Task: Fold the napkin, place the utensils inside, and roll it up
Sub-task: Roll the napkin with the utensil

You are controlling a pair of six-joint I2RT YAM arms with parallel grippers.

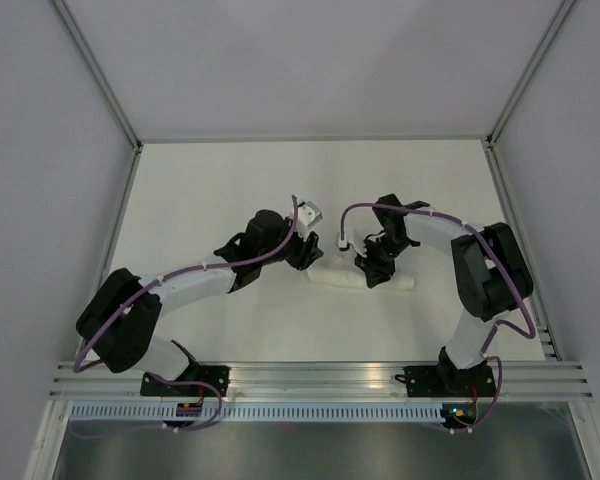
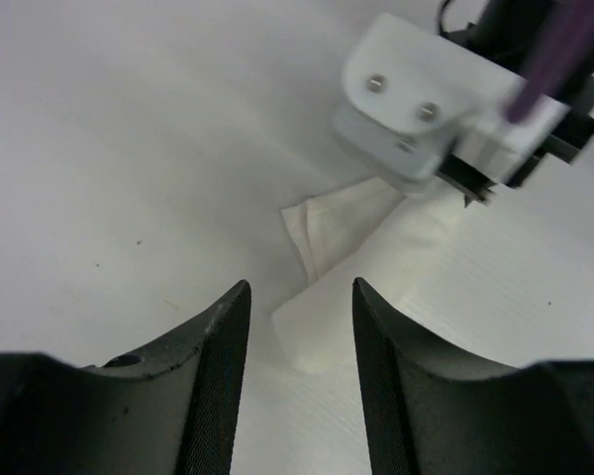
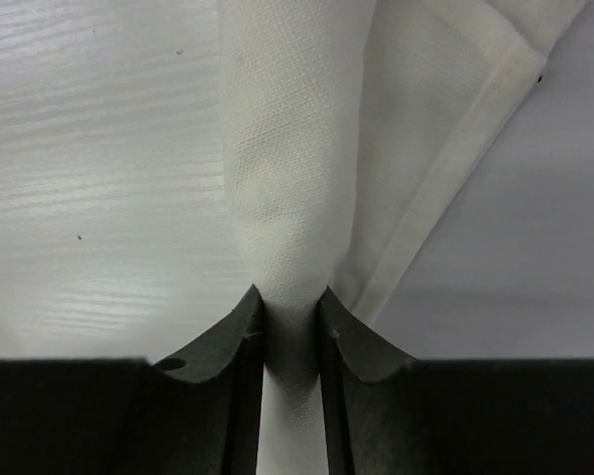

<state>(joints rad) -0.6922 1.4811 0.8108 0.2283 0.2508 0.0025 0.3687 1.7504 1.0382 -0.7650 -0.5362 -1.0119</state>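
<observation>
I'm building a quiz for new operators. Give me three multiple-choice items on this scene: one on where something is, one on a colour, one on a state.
1. Where does the rolled white cloth napkin lie?
A. at the middle of the off-white table
B. on a plate
C. in a basket

2. What colour are the cables along the arms?
A. green
B. purple
C. yellow

3. The right gripper is:
A. open above the napkin
B. out of view
C. shut on the napkin

Key:
1 A, the top view shows it mid-table.
2 B, they are purple in the top and left wrist views.
3 C, the right wrist view shows cloth pinched in its jaws.
</observation>
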